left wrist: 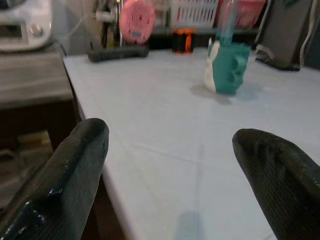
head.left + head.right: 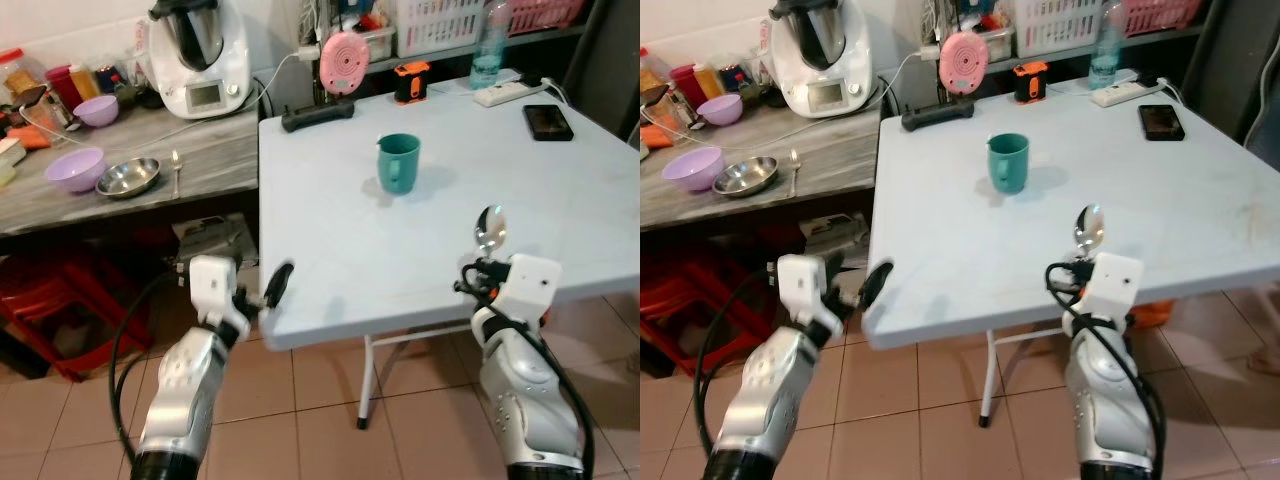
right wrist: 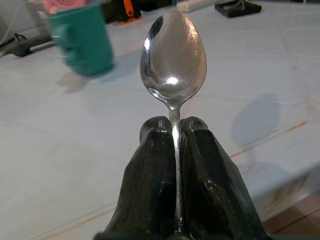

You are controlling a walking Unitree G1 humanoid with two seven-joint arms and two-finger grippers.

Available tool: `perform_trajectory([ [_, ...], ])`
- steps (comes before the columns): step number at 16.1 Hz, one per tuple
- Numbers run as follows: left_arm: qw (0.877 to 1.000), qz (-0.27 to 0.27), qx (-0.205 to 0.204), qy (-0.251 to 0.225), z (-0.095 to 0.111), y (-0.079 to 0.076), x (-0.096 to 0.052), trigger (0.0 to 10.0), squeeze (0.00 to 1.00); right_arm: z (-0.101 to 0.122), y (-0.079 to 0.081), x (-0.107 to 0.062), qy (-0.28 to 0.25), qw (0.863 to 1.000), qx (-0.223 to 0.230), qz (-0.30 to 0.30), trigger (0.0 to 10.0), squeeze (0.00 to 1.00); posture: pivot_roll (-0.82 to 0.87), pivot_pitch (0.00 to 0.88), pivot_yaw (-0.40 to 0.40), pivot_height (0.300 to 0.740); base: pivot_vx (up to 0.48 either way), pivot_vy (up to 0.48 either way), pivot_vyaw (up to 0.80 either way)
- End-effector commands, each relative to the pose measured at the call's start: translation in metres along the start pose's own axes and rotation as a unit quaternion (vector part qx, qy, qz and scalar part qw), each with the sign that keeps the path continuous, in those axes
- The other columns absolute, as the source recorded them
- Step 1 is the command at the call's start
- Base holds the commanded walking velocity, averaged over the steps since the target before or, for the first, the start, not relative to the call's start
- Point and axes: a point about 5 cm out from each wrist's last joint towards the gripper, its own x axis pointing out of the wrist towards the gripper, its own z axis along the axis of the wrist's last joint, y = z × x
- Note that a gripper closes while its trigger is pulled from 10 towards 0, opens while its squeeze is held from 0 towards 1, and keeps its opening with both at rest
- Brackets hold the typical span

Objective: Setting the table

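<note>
Two silver arms reach toward a pale folding table (image 2: pixel 330 270) standing on a terracotta tile floor (image 2: pixel 300 400). At the tabletop's near edge the right gripper (image 3: pixel 176 131) has its black fingers pressed tight on the handle of a metal spoon (image 3: pixel 173 60), whose bowl stands above the surface. Beside the near left corner the left gripper (image 2: pixel 272 288) hovers with its fingers (image 1: pixel 75 165) spread wide and nothing between them. A teal mug (image 2: pixel 398 162) stands near the middle of the tabletop. Along the far edge lie a black bar-shaped device (image 2: pixel 318 115), an orange and black gadget (image 2: pixel 411 82), a white power strip (image 2: pixel 510 93) and a dark phone (image 2: pixel 548 121). To the left, a grey wooden counter (image 2: pixel 215 160) carries a white kitchen machine (image 2: pixel 200 55), two lilac bowls (image 2: pixel 75 168), a steel dish (image 2: pixel 128 177) and a second spoon (image 2: pixel 175 172).
</note>
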Motion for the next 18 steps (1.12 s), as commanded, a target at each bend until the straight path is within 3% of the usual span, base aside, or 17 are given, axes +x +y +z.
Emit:
perform_trajectory([
  [1, 1.0, 0.022, 0.01, 0.011, -0.0027, 0.0131, -0.0071, 10.0, 0.0, 0.0026, 0.0126, 0.0001, -0.005, 1.0, 0.012, 0.018, 10.0, 0.0, -0.09, 0.0, 0.151, 0.74, 0.0, 0.48, -0.4],
  [10, 0.999, 0.04, 0.02, 0.011, -0.0028, 0.0146, -0.0047, 10.0, 0.0, 0.0034, 0.0124, -0.001, -0.011, 1.0, 0.011, 0.021, 10.0, 0.0, -0.08, 0.0, 0.151, 0.74, 0.0, 0.48, 0.0],
  [18, 0.998, 0.048, 0.025, 0.012, -0.0029, 0.0158, -0.0024, 10.0, 0.0, 0.003, 0.0123, -0.0016, -0.013, 1.0, 0.012, 0.02, 10.0, 0.0, -0.09, 0.0, 0.154, 0.74, 0.0, 0.48, 0.53],
])
